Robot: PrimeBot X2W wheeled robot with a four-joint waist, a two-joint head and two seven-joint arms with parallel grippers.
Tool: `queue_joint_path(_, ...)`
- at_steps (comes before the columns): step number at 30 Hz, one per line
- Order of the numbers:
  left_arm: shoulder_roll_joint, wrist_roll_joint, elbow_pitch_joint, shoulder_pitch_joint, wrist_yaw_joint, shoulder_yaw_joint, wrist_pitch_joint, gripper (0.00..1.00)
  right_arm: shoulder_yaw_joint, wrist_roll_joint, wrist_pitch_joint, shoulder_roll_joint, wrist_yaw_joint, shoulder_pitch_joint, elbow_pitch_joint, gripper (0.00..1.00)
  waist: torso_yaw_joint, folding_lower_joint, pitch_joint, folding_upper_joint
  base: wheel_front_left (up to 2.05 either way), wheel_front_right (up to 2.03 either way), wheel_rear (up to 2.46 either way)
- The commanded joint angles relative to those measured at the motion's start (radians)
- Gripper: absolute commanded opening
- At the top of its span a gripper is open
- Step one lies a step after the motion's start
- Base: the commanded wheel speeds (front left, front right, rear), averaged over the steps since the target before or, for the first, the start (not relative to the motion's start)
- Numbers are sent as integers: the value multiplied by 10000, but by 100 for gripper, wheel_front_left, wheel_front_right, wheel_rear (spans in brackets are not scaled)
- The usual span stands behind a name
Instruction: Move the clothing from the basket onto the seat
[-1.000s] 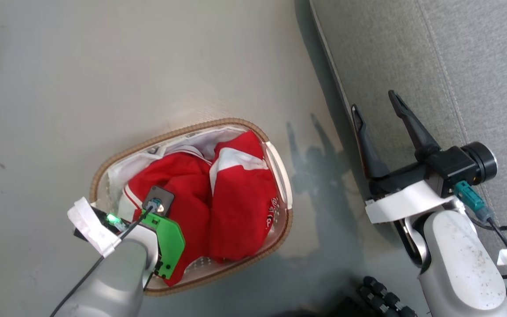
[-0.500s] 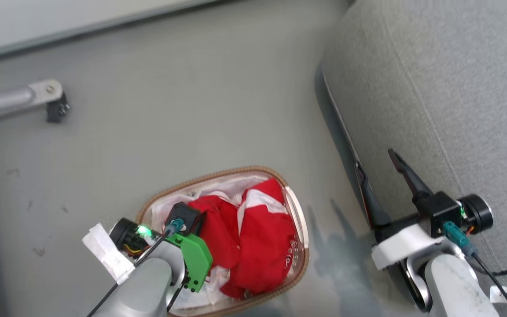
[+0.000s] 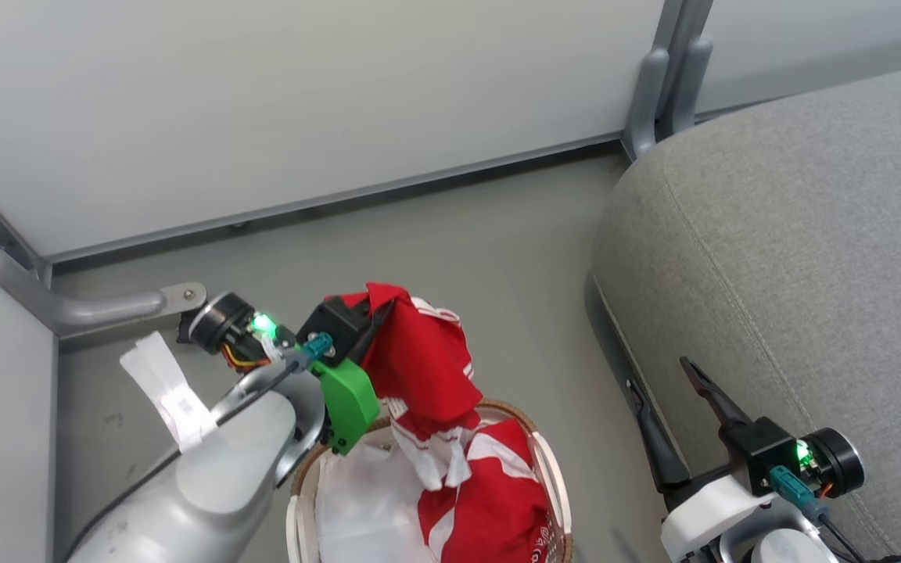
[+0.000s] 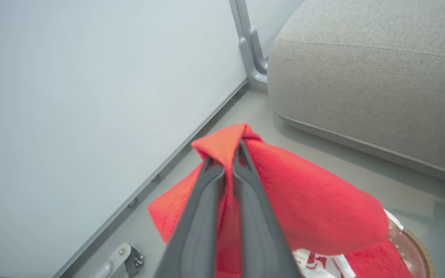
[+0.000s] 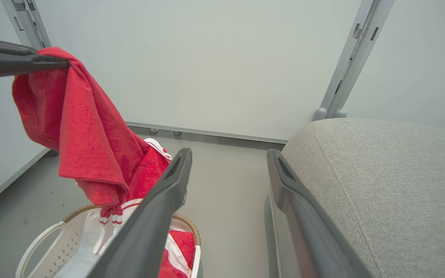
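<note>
My left gripper (image 3: 382, 306) (image 4: 224, 154) is shut on a fold of one red garment (image 3: 419, 360) (image 4: 315, 208) (image 5: 87, 135), which hangs lifted above the basket (image 3: 548, 461) (image 5: 33, 247). Its white-striped trim dangles down to the rim. A second red garment (image 3: 497, 500) with white panels lies inside the basket on the white liner (image 3: 357, 500). The grey seat (image 3: 795, 258) (image 4: 369, 65) (image 5: 384, 185) stands to the right. My right gripper (image 3: 660, 383) (image 5: 228, 154) is open and holds nothing, at the seat's near edge.
A pale wall panel (image 3: 302, 102) with a grey floor rail runs along the back. A grey metal post (image 3: 665, 70) stands behind the seat's corner. A metal bracket foot (image 3: 106, 301) sticks out over the floor at the left. Bare grey floor (image 3: 513, 258) lies between basket and seat.
The head camera tilted up, bringing wall and seat top into view. My left gripper rose out of the basket with one red garment; the other garment stays inside. The right gripper stayed open.
</note>
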Motion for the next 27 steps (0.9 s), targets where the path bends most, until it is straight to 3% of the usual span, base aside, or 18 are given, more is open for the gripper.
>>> queue_joint_path(1,202,-89,-301,-313,-25,-56,102,0,-3,-25,-25,-44,-10,192,25,100,250,1,-909,0,0,0,0)
queue_joint_path(11,999,-99,-1992,-2059,-24,-264,1150,0,482,170,-23,-42,-8,-183,-32,100,239,1,-1317,0,0,0,0)
queue_joint_path(27,1147,-450,-2948,-3576,-23,-1035,2180,0,2170,633,-25,-45,-8,-720,218,100,636,1,-1701,0,0,0,0)
